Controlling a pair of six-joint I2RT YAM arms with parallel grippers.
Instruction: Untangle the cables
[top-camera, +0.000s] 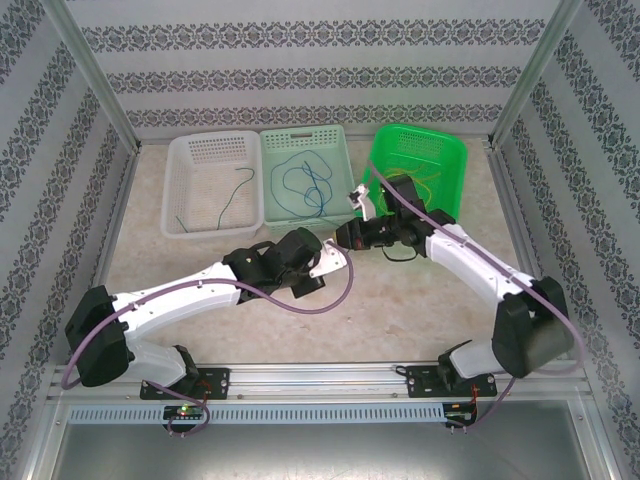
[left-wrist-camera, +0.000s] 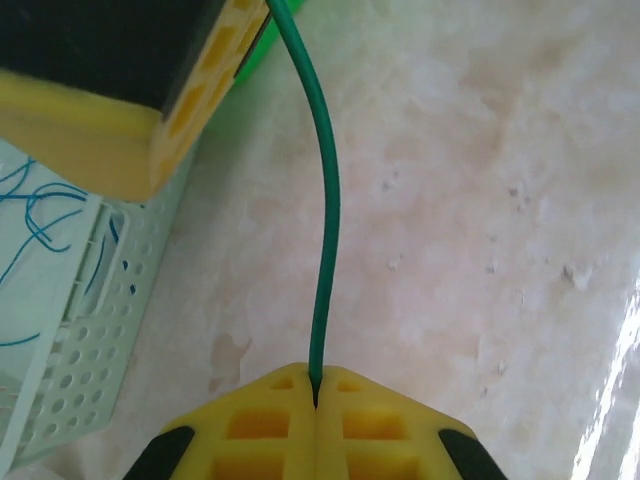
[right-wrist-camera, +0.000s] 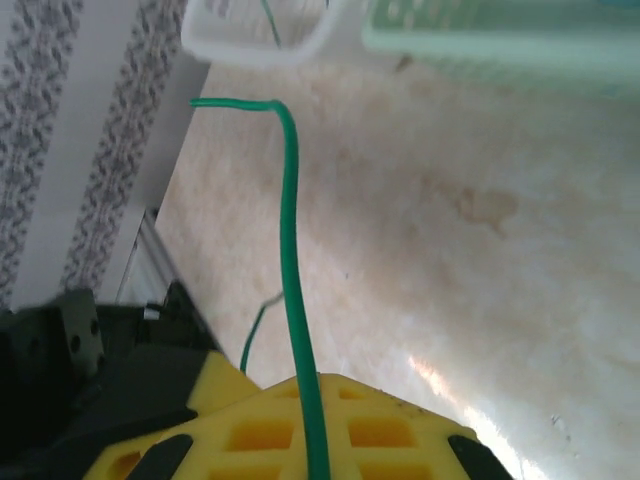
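A thin green cable (left-wrist-camera: 326, 200) runs up from my left gripper (left-wrist-camera: 315, 392), whose yellow pads are shut on it. My right gripper (right-wrist-camera: 318, 400) is shut on the same green cable (right-wrist-camera: 291, 210), which rises from its pads and bends left at its free end. Both grippers meet at mid-table, the left gripper (top-camera: 338, 253) just below the right gripper (top-camera: 348, 233). The right one's yellow pad (left-wrist-camera: 120, 110) hangs close above in the left wrist view. Blue and green cables (top-camera: 300, 185) lie in the pale green basket (top-camera: 342, 160). Thin yellow cables (top-camera: 432, 185) lie in the bright green basket (top-camera: 455, 165).
A white basket (top-camera: 185, 190) at the back left holds two thin green wires (top-camera: 238, 190). The three baskets stand side by side along the back. Patterned walls and metal posts close in the table on three sides. Bare marbled tabletop lies in front of the baskets.
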